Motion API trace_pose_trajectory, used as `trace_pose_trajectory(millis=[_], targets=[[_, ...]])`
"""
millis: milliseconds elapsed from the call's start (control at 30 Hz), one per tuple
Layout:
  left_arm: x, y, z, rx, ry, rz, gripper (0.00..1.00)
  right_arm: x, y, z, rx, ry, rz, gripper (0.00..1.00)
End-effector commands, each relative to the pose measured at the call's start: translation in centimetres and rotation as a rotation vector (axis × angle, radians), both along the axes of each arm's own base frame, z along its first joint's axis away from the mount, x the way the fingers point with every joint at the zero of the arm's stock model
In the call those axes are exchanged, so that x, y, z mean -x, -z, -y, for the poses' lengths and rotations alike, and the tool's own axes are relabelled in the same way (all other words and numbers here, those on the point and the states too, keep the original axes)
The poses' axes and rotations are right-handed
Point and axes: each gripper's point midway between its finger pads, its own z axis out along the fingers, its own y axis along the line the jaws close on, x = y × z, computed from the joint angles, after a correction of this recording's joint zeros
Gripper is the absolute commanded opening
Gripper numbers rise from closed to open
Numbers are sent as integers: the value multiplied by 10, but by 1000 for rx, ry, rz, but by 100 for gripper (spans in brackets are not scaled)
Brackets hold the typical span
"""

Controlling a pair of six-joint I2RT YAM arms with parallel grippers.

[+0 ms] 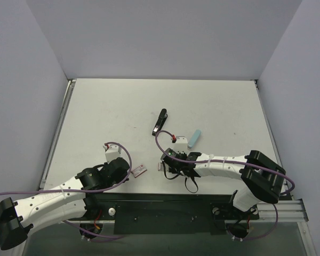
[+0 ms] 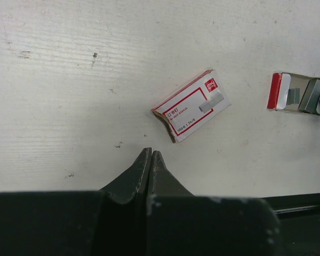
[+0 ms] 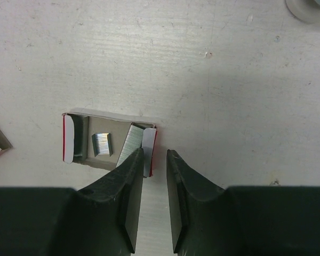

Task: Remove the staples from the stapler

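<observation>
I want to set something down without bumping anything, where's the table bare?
Bare: the whole far half behind the stapler, and the right strip beyond the pale blue piece. Crowded: the near middle, around the staple box and open tray.

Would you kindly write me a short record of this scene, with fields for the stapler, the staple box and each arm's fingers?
stapler: black, lying on the table, apart from both arms
box sleeve: red and white, lying flat, a short staple strip pictured on it
box tray: open, staples inside
left fingers: shut, empty, just short of the sleeve
right fingers: slightly apart, above the tray's right end
</observation>
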Motion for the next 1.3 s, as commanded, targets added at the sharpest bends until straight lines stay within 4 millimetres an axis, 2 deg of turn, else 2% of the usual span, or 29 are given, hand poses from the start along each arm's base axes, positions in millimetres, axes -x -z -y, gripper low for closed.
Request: trace_pose_trajectory(millis=[0,1267], targets=[[-6,-9,5,32,-11,36,0,-3,-13,4,4,11,33,20],[-7,-9,5,14,-1,37,0,-3,0,-9,23,-17,3,20]])
